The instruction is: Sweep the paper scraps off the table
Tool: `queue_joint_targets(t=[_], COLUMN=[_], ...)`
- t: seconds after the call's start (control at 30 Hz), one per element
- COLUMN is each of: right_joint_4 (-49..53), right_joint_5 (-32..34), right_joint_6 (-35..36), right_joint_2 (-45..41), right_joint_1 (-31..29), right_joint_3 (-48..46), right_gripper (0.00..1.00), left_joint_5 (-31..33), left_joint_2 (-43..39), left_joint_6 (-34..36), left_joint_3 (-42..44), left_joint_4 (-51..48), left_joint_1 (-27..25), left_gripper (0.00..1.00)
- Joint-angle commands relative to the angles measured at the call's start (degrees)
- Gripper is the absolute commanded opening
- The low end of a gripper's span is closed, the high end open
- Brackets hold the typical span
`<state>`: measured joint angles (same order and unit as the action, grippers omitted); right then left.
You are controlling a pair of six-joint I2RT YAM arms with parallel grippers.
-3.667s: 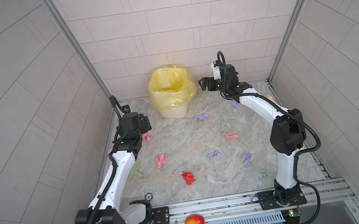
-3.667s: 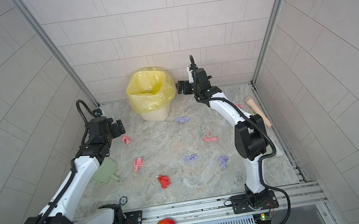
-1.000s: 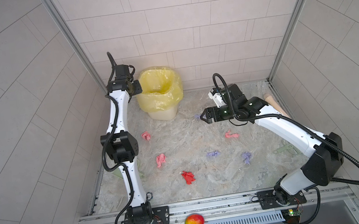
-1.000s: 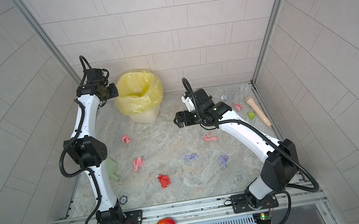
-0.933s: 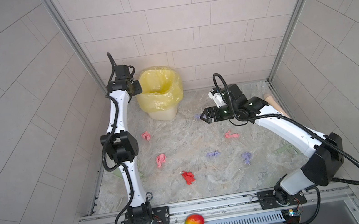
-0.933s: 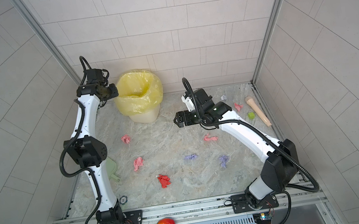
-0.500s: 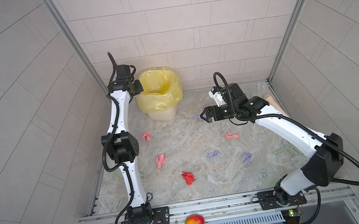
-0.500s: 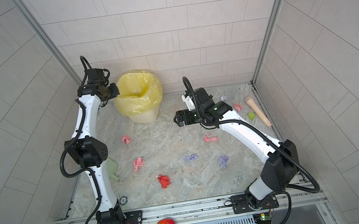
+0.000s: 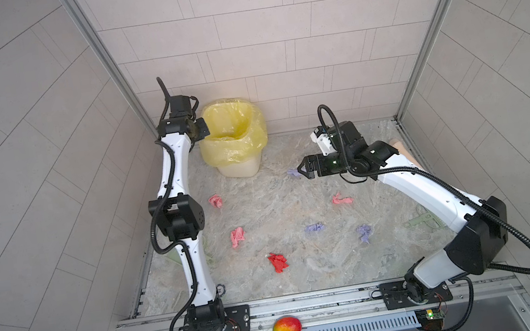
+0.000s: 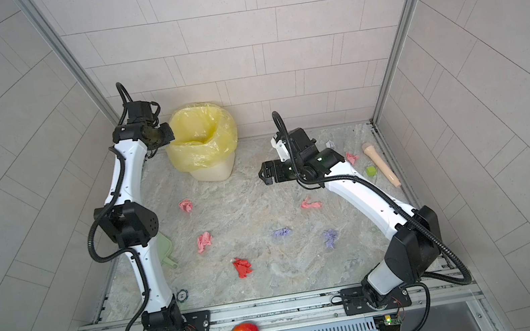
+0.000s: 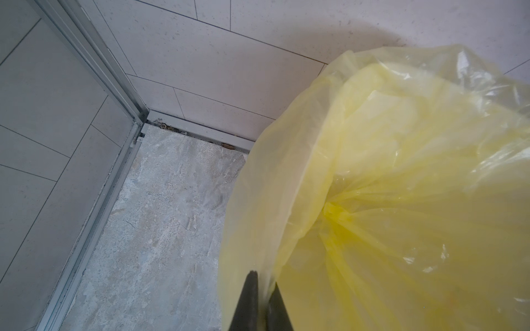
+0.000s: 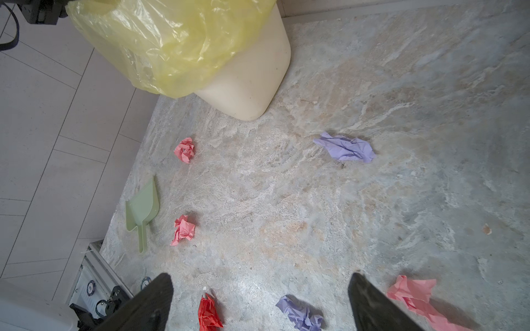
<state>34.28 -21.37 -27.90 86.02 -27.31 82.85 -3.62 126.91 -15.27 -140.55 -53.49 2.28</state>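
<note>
Several crumpled paper scraps lie on the marble table (image 9: 338, 268): pink ones (image 9: 215, 200) (image 9: 237, 236) (image 9: 342, 199), a red one (image 9: 278, 262) and lavender ones (image 9: 314, 228) (image 9: 363, 232). My left gripper (image 11: 262, 276) is raised at the rim of the yellow-bagged bin (image 9: 239, 166) and is shut, pinching the bag's film (image 11: 372, 200). My right gripper (image 12: 259, 279) hangs open and empty above the table, its tips (image 9: 303, 170) beside a lavender scrap (image 9: 292, 172). In the right wrist view that scrap (image 12: 345, 147) lies ahead of the jaws, with a red scrap (image 12: 208, 313) and a lavender one (image 12: 299, 312) under them.
A green dustpan (image 10: 164, 249) lies by the left wall behind the left arm. A long beige object, a green cube (image 10: 370, 170), a pink scrap (image 10: 351, 157) and a pale scrap (image 10: 331, 144) sit at the back right. A mango (image 9: 286, 327) rests on the front rail.
The left jaws have held the bag's edge over the last second. The right arm has barely shifted. Earlier still, both arms moved here from other poses.
</note>
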Motion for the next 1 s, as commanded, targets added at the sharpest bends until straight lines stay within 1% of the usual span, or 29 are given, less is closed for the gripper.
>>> queue_joint_targets(t=[0.0, 0.2, 0.37, 0.53, 0.83, 0.97], right_joint_4=[0.85, 0.63, 0.31, -0.01, -0.54, -0.54], right_joint_5=[0.96, 0.92, 0.94, 0.89, 0.69, 0.84], right_joint_6=[-0.16, 0.00, -0.14, -0.36, -0.68, -0.71], right_joint_2=[-1.69, -2.21, -2.92, -3.41, -4.47, -4.76], right_joint_1=[0.48, 0.80, 0.90, 1.04, 1.05, 1.06], right_joint_3=[-0.10, -0.67, -1.59, -2.41, -3.59, -3.83], right_gripper=[0.97, 0.98, 0.98, 0.98, 0.99, 0.99], left_joint_5=[0.11, 2.84, 4.58, 3.88, 6.25, 6.50], left_joint_2=[-1.62, -5.06, -9.75, -13.77, -19.67, -21.25], left_joint_6=[-3.39, -5.22, -8.32, -11.55, -13.90, -14.67], left_joint_3=[-0.69, 1.35, 7.31, 13.96, 23.26, 25.68], left_joint_4=[-3.74, -5.05, -3.99, -1.49, -0.08, 0.30], left_joint_1=[-0.13, -1.92, -2.50, -2.63, -4.23, -4.83], left_gripper=[0.00, 0.00, 0.00, 0.00, 0.00, 0.00])
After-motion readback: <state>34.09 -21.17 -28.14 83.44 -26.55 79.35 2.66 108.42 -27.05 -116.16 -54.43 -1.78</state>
